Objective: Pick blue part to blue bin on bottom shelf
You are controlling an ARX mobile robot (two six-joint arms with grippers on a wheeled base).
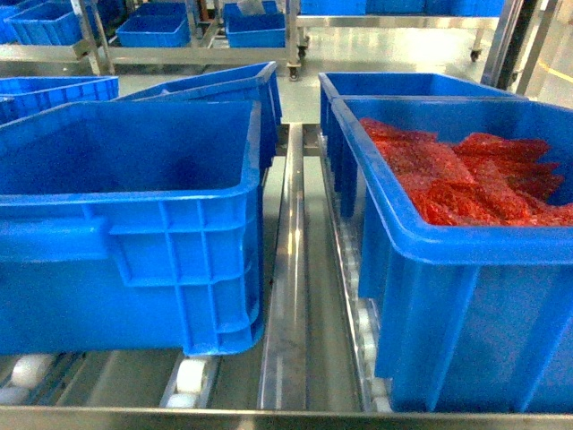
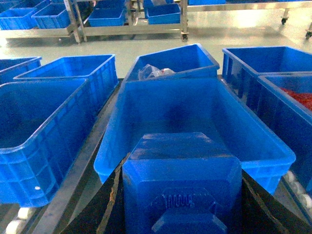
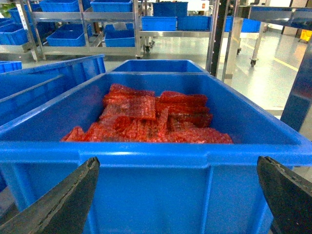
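In the left wrist view a chunky blue part (image 2: pixel 181 187) with an embossed face fills the lower middle, and my left gripper (image 2: pixel 181 168) is shut on it, a dark finger (image 2: pixel 105 207) on each side. Just ahead and below stands the blue bin (image 2: pixel 195 112), large, deep and empty. The head view shows this bin (image 1: pixel 125 161) at left on the bottom shelf (image 1: pixel 285 287), resting on white rollers (image 1: pixel 190 376). My right gripper (image 3: pixel 176 163) is open wide, facing the outer wall of another crate. Neither gripper appears in the head view.
A like blue crate (image 1: pixel 466 260) with red bagged pieces (image 3: pixel 151 119) sits right of the steel divider rail (image 1: pixel 286 224). A tilted crate (image 2: pixel 175 61) holding a clear bag stands behind the empty bin. More blue crates (image 2: pixel 44 126) sit to the left, and racks (image 1: pixel 179 36) stand across the aisle.
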